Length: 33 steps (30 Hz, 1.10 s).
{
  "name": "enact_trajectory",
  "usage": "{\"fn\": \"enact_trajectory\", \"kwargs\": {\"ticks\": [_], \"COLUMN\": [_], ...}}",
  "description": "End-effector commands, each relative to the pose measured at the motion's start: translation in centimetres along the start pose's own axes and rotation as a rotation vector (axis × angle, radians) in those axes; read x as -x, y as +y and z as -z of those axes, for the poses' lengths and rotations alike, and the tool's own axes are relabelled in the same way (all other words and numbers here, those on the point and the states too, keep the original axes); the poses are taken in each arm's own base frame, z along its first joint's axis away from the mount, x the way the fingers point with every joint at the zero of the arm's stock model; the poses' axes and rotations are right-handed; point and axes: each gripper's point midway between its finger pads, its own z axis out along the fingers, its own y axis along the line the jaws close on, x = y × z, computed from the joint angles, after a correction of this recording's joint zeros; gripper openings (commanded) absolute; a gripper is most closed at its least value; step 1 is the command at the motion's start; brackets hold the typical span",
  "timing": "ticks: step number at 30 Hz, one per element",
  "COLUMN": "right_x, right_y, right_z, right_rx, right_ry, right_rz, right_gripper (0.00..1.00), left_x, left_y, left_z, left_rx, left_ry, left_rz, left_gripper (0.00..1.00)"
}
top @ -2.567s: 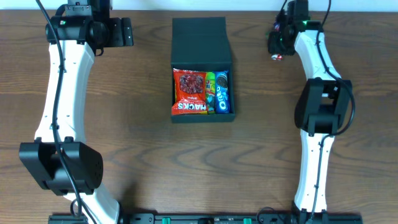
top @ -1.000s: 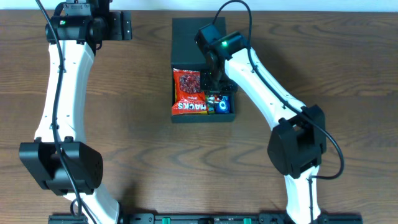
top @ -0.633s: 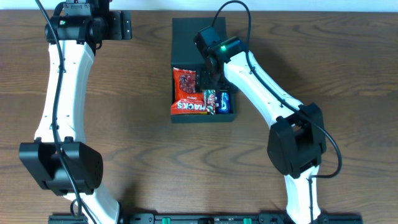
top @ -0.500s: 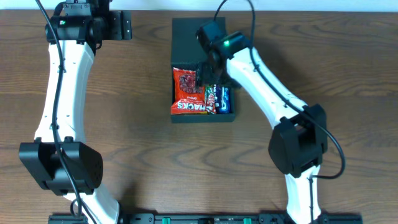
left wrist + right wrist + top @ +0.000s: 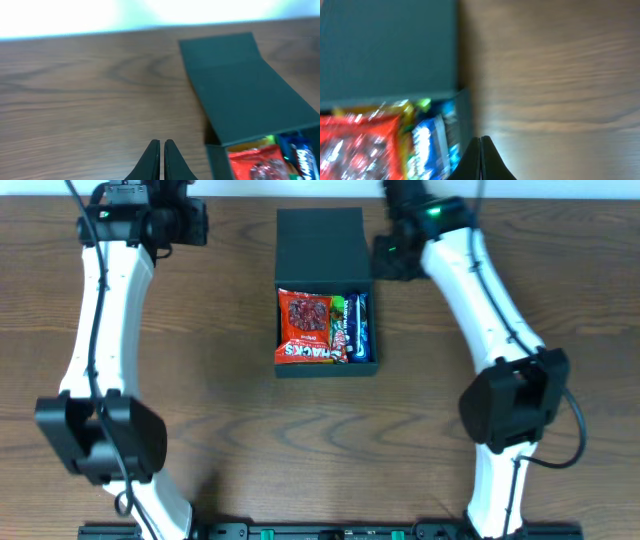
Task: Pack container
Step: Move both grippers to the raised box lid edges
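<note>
Open container (image 5: 323, 240), blurred red packet (image 5: 360, 145), left tool (image 5: 161, 150) and right tool (image 5: 480, 147) pinched narrow, empty

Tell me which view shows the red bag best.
Overhead: the whole red bag lies unobstructed in the box, label readable. Left wrist catches only part of it at the bottom edge. Right wrist shows it blurred and cropped at lower left.

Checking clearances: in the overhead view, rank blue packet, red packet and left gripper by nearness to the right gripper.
From the right gripper:
1. Blue packet, right side of container.
2. Red packet, its left side.
3. Left gripper, far upper left.
</note>
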Motion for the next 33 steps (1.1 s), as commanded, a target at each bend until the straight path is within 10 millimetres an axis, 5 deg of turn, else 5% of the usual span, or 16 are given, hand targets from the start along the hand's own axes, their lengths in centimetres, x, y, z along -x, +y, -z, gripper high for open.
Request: {"fn": "enact_trajectory", "kwargs": {"ticks": [1,7,21,27,33], "right_x": [1.0,1.3,0.5,0.4,0.3], "right_y": [-1.1,-1.6,0.4,0.4,1.4], "right_z": [-0.1,-3.5,-11.9,-14.6,-15.1], "right_rx": [0.071,0.295,0.561,0.639,0.707], "right_ry": [-0.007,0.012,0.079,0.107,0.117], "right_rz": [-0.005,-0.078,-0.199,-0.268,-0.260], "right_gripper": [0.01,0.01,0.01,0.01,0.01], "left_x": [-1.8,-5.0,-10.4,-10.5,-9.5], "left_y": [-2.0,-4.0,-4.3,-4.7,-5.8], "left_z": [-3.9,-8.8,-17.4,-19.0,-19.1], "left_rx": [-0.180,-0.372,-0.265,-0.254,-0.312], "left_ry": [0.065,0.153,0.334,0.323,0.298], "left_rz": [0.012,0.064,0.503,0.561,0.585], "left_gripper": [0.06,0.06,0.06,0.06,0.06]}}
